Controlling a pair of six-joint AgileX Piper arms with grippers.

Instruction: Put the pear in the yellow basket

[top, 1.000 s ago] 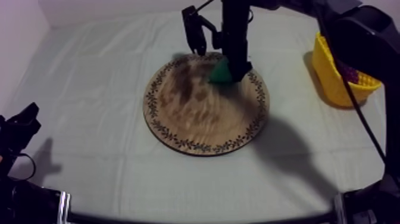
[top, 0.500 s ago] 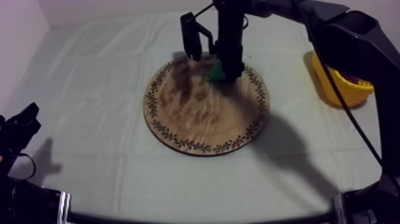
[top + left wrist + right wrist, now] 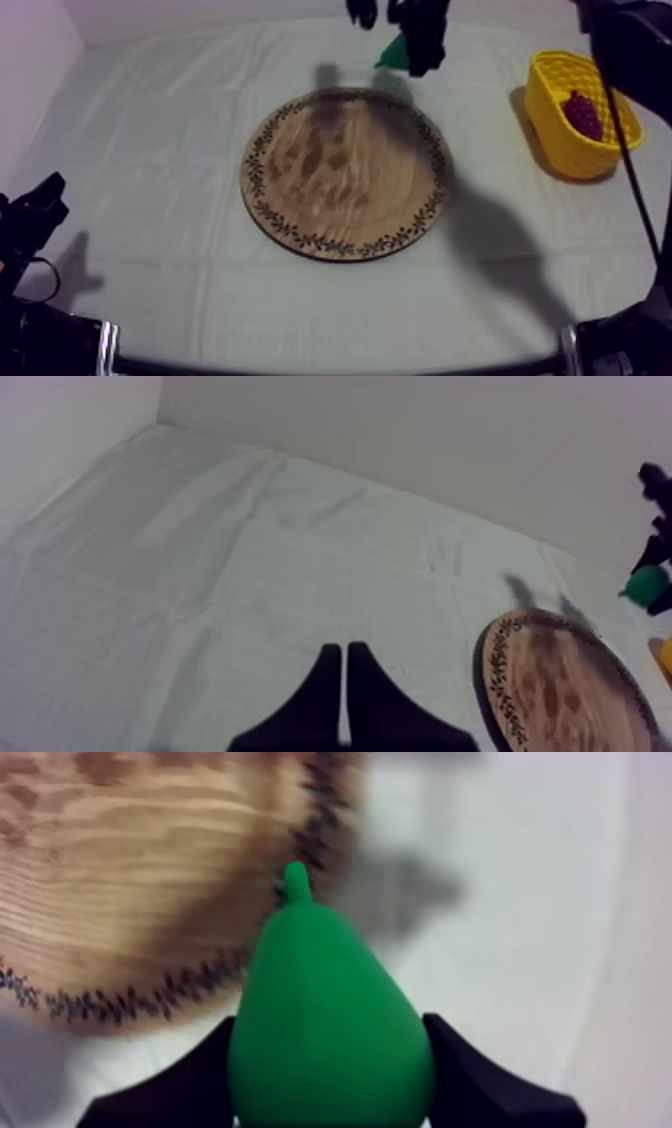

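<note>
**Pear Riding in the Right Gripper, Clear of the Wooden Board**

The right gripper is clamping the green pear between its two black fingers. One finger is pressing each flank of the fruit's wide lower half, so the jaws are standing only as far apart as the pear is wide. The stem is pointing away from the gripper, toward the patterned rim of the round wooden board.

From above, the pear is hanging in the air just beyond the board's far rim, toward that rim's right part, and it is touching neither the wood nor the cloth. A soft shadow is lying on the cloth by the same far rim. The left wrist view is showing the same thing from the side, with the pear raised above the board's far edge and black parts of the right arm around it.

The yellow basket is sitting on the cloth off the board's right side, well apart from it. A bunch of grapes is lying inside it.

The left gripper is resting low, well apart from the board's near left side. Its fingers are lying together as a narrow wedge with nothing between them.
</note>
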